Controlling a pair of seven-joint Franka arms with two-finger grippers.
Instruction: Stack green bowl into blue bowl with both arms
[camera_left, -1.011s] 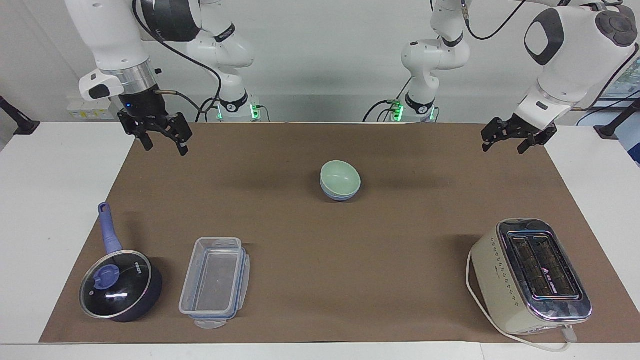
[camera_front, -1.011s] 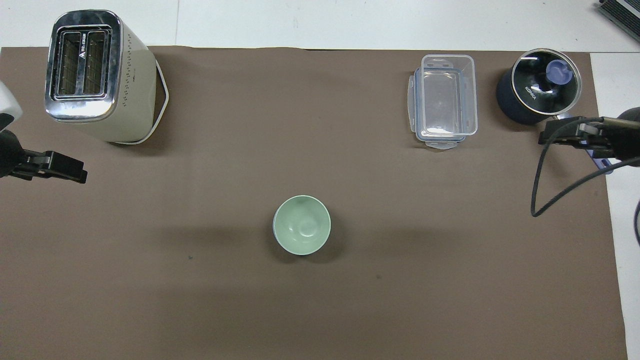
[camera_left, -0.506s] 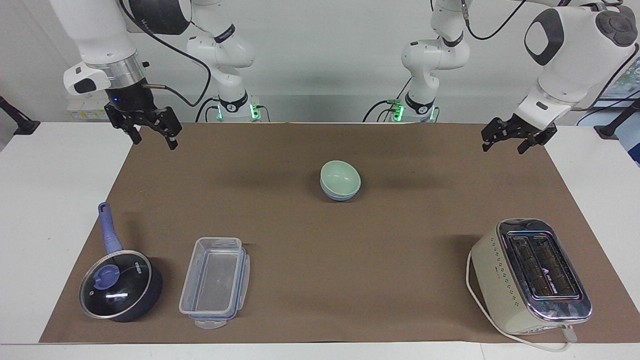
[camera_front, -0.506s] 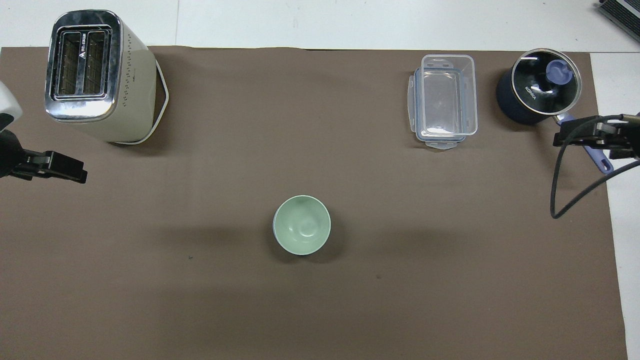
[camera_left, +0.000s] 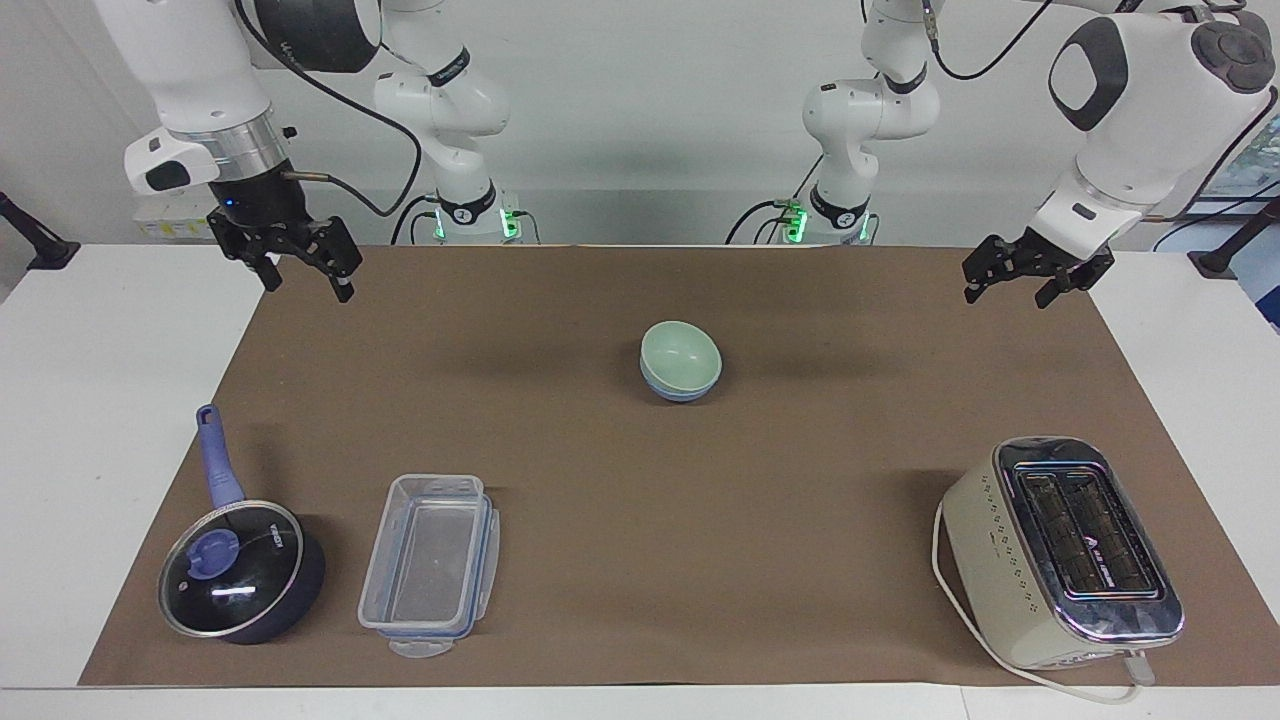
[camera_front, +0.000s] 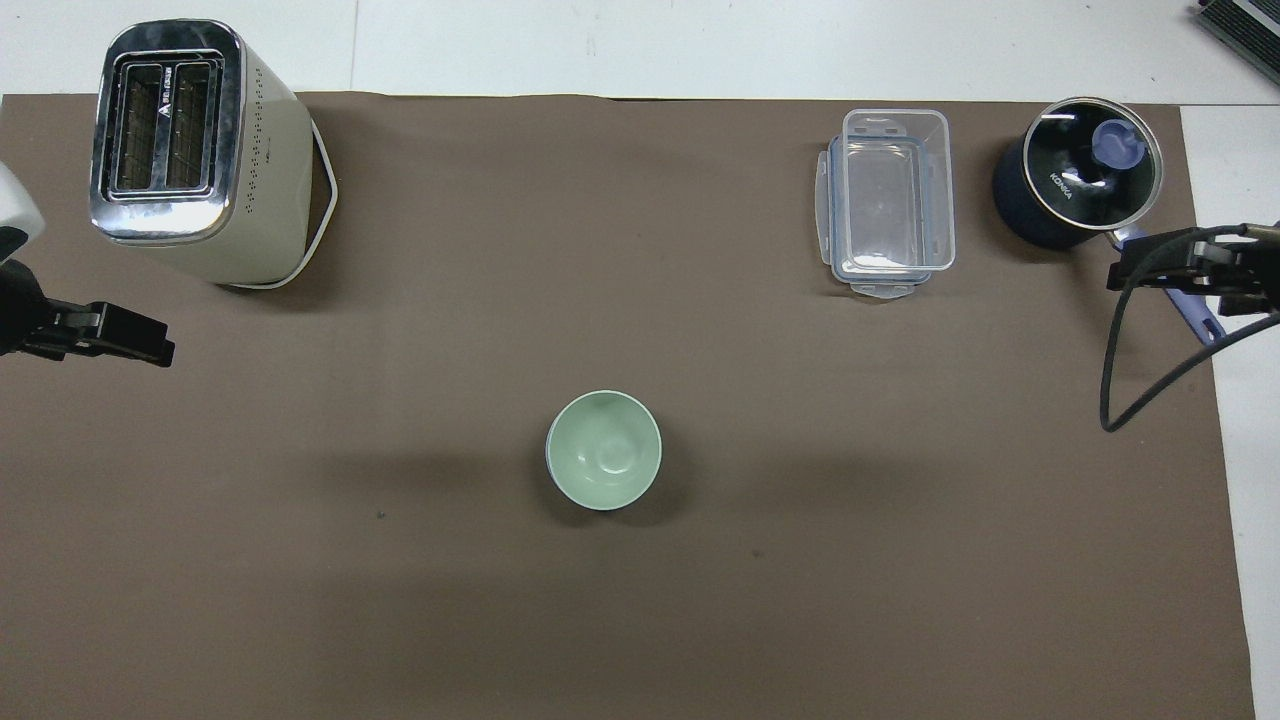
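The right gripper (camera_left: 304, 280) hangs with its jaws spread and nothing between them, up over the corner of the brown mat (camera_left: 620, 560) at the right arm's end of the table. It has risen and drawn back toward that edge since a second ago, when it sat lower and further in over the mat; in the last half second it has barely shifted.

The green bowl (camera_left: 681, 357) sits nested inside the blue bowl (camera_left: 672, 391), of which only a thin rim and lower wall show beneath it. The pair rests on the mat midway between the two arms and has not moved.

The left gripper (camera_left: 1008, 290) hovers over the mat's corner at the left arm's end, jaws spread and empty, just as it was a second ago.

Farther from the robots, unchanged, stand a lidded saucepan (camera_left: 243, 584) and a clear plastic container (camera_left: 432, 564) toward the right arm's end, and a cream toaster (camera_left: 1060, 553) toward the left arm's end.
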